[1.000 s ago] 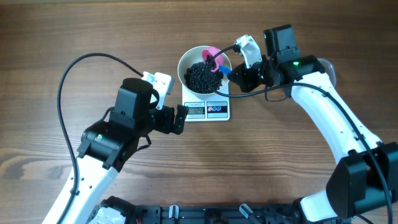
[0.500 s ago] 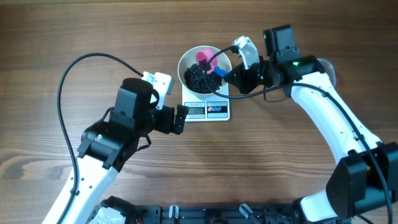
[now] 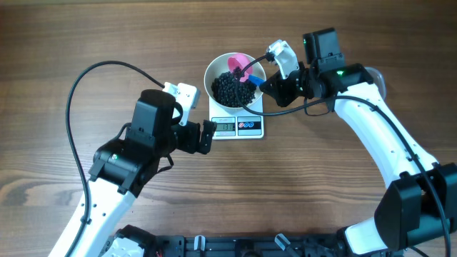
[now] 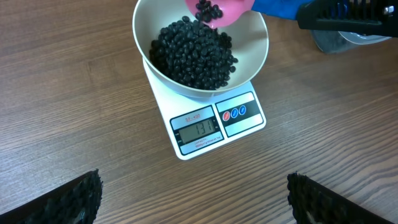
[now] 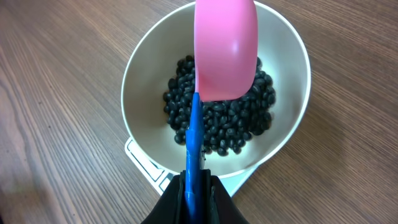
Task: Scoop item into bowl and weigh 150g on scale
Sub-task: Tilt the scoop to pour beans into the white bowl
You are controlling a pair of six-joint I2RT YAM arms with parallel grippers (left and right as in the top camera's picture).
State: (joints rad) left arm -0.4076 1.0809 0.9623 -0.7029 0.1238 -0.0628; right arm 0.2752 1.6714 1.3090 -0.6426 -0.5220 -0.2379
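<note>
Beans (image 4: 193, 53) first: where do they sit?

— Nearly all in the white bowl (image 4: 252, 56), a loose dark heap of small, glossy, roundish pieces. The bowl stands on the scale (image 3: 237, 127), on the wooden table (image 4: 74, 93). A few more lie at the lip of the pink scoop (image 5: 225, 50), which is tilted over the bowl's far side.

— So which step is this?

— Topping up, I'd say. The right end effector (image 5: 194, 183) is clamped on the scoop's thin blue handle (image 5: 194, 143), and the cup is tipped mouth-down towards the heap. The display (image 4: 198, 129) seems to read 131, so the target looks close but unmet.

— And the left end effector (image 4: 196, 205)?

— Jaws wide apart, holding nothing, near the front of the scale and touching neither it nor the bowl.

— What does the next move call for?

— Restraint. Smooth, hard beans roll freely, so a steep tilt could dump the lot and overshoot. A slow roll of the wrist, letting a few slide off at a time, seems wiser.

— Anything about the surfaces?

— The scoop is smooth, rounded plastic. The bowl is plain, deep and steep-walled, which should keep strays in. The scale is flat and rectangular with three small round buttons, and the bowl overhangs it, so a knock could shift it.
</note>
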